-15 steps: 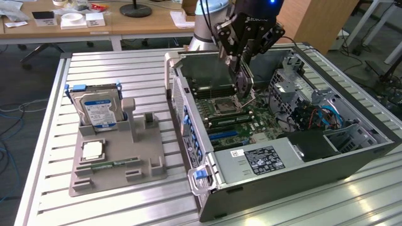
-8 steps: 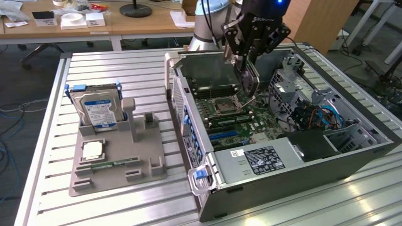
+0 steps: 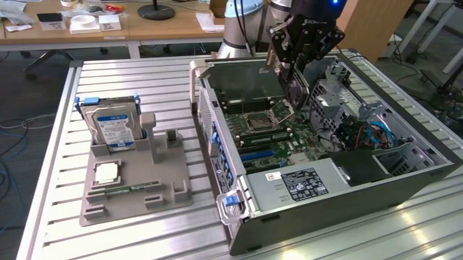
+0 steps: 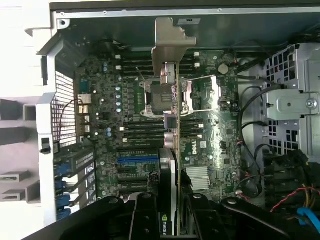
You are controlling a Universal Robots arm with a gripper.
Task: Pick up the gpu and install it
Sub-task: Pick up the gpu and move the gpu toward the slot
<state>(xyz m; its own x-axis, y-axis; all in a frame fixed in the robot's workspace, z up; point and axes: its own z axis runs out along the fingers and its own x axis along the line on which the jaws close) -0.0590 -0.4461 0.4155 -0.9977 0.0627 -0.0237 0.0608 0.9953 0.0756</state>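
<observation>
My gripper (image 4: 169, 217) is closed narrow on the gpu (image 4: 169, 165), edge-on above the board (image 4: 100, 100) inside the open case (image 3: 326, 216). It is carried but not yet seated. I judge it must first line up with the blue slot (image 4: 137, 159). Cables (image 4: 250, 130) crowd beside it, and the hard drive (image 3: 112, 127) stands well apart.

A robotics lab set up in an office-like room; a slotted aluminium counter (image 3: 145, 76) carries an open computer tower (image 3: 326, 211) with its motherboard (image 4: 200, 145) bare, beside a grey fixture (image 3: 137, 189) racking a hard drive (image 3: 112, 127); a robot arm (image 3: 239, 27) rises at the counter's far edge, its fingers (image 4: 145, 220) clamped on a gpu (image 4: 171, 170) over the case; wooden desks (image 3: 145, 30) with a tape roll (image 3: 83, 20) stand behind; cables (image 3: 11, 135) trail on the floor.
</observation>
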